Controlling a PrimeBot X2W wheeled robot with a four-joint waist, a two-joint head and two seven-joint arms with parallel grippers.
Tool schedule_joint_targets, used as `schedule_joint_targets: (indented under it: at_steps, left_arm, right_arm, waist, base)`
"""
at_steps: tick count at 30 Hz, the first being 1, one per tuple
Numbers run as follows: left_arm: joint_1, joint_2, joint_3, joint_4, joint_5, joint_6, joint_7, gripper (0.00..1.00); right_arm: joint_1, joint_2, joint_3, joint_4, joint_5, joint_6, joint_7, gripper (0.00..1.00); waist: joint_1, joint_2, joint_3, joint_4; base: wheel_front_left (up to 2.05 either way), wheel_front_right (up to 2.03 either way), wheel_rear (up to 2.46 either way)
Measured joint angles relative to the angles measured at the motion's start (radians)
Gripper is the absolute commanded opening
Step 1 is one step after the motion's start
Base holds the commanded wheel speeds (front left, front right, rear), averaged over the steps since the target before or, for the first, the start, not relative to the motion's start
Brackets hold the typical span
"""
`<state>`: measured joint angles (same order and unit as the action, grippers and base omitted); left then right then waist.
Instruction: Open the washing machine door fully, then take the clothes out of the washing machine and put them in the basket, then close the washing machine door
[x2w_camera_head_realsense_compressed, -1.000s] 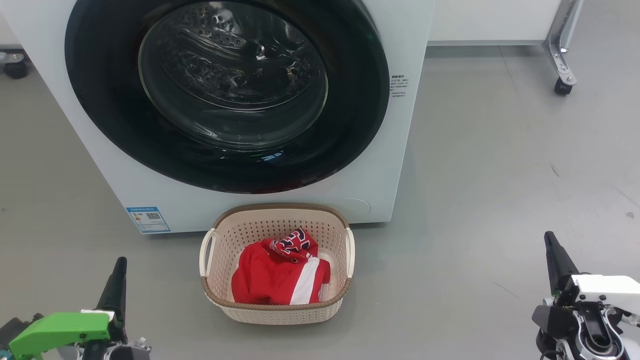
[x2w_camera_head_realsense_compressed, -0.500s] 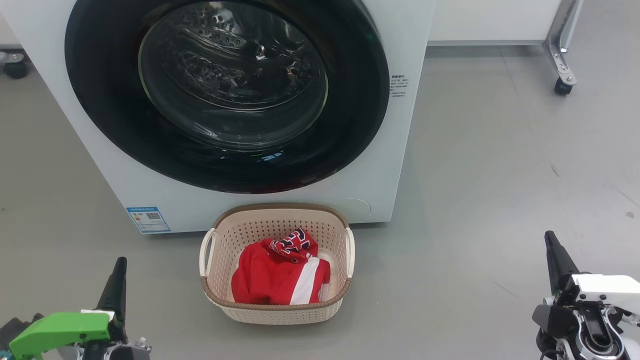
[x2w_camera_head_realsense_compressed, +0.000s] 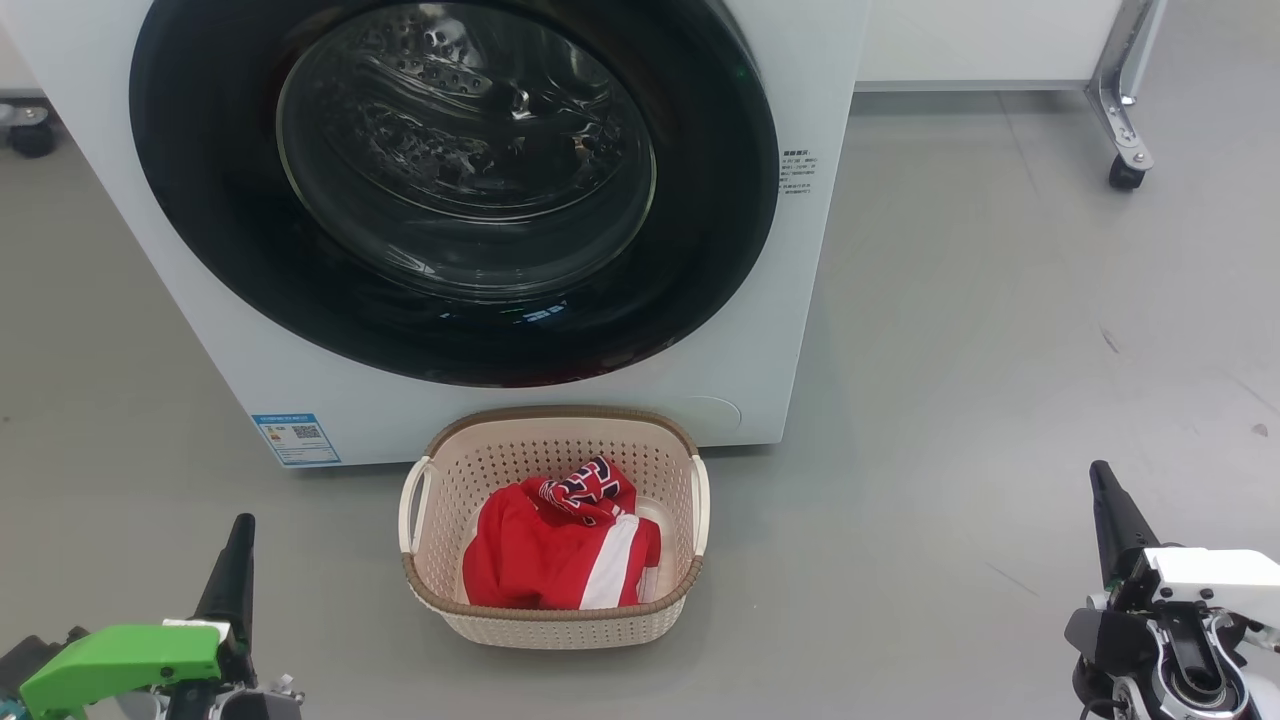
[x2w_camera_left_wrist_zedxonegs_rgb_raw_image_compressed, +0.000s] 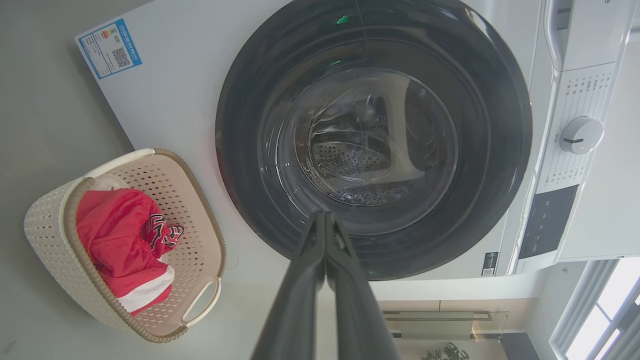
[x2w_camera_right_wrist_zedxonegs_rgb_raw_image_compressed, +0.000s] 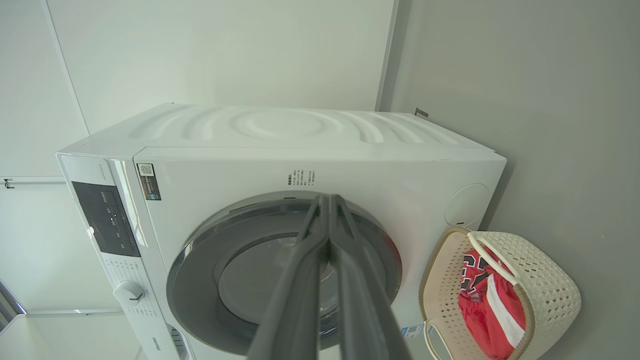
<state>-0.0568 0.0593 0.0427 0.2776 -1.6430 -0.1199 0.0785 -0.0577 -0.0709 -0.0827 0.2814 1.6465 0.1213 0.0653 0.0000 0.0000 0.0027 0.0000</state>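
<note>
The white washing machine (x2w_camera_head_realsense_compressed: 820, 60) fills the top of the head view, and its round black door (x2w_camera_head_realsense_compressed: 200, 200) sits flat against the front, closed. Through the glass I see the steel drum. Red clothes (x2w_camera_head_realsense_compressed: 545, 545) with a white stripe lie in the cream basket (x2w_camera_head_realsense_compressed: 560, 425) on the floor just in front of the machine. My left gripper (x2w_camera_head_realsense_compressed: 240, 528) is shut at the lower left, away from the basket, holding nothing. At the lower right my right gripper (x2w_camera_head_realsense_compressed: 1098, 472) is shut and empty too. Both wrist views show closed fingers (x2w_camera_left_wrist_zedxonegs_rgb_raw_image_compressed: 325, 225) (x2w_camera_right_wrist_zedxonegs_rgb_raw_image_compressed: 327, 205) pointing at the door.
Grey floor stretches to the right of the machine. A metal leg with a caster wheel (x2w_camera_head_realsense_compressed: 1125, 175) stands at the upper right, and another wheel (x2w_camera_head_realsense_compressed: 30, 135) at the far left. A blue label sticker (x2w_camera_head_realsense_compressed: 296, 438) is on the machine's lower left corner.
</note>
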Motion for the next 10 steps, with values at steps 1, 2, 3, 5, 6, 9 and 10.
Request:
schedule_joint_targets:
  at_steps: [1,2,3,5,6,9,10]
  left_arm:
    - [0.0,0.0,0.0,0.0,0.0,0.0,0.0,0.0]
    - [0.0,0.0,0.0,0.0,0.0,0.0,0.0,0.0]
    - [0.0,0.0,0.0,0.0,0.0,0.0,0.0,0.0]
    - [0.0,0.0,0.0,0.0,0.0,0.0,0.0,0.0]
    - [0.0,0.0,0.001,0.0,0.0,0.0,0.0,0.0]
    - [0.0,0.0,0.001,0.0,0.0,0.0,0.0,0.0]
    - [0.0,0.0,0.001,0.0,0.0,0.0,0.0,0.0]
  right_arm:
    - [0.0,0.0,0.0,0.0,0.0,0.0,0.0,0.0]
    - [0.0,0.0,0.0,0.0,0.0,0.0,0.0,0.0]
    - [0.0,0.0,0.0,0.0,0.0,0.0,0.0,0.0]
    - [0.0,0.0,0.0,0.0,0.0,0.0,0.0,0.0]
    - [0.0,0.0,0.0,0.0,0.0,0.0,0.0,0.0]
    - [0.0,0.0,-0.001,0.0,0.0,0.0,0.0,0.0]
    - [0.0,0.0,-0.001,0.0,0.0,0.0,0.0,0.0]
  waist:
    - [0.0,0.0,0.0,0.0]
    - [0.0,0.0,0.0,0.0]
    - [0.0,0.0,0.0,0.0]
    - [0.0,0.0,0.0,0.0]
    - [0.0,0.0,0.0,0.0]
    - [0.0,0.0,0.0,0.0]
    - [0.0,0.0,0.0,0.0]
  base:
    - [0.0,0.0,0.0]
    - [0.0,0.0,0.0]
    - [0.0,0.0,0.0]
    - [0.0,0.0,0.0]
    - [0.0,0.0,0.0]
    - [0.0,0.0,0.0]
    - [0.0,0.0,0.0]
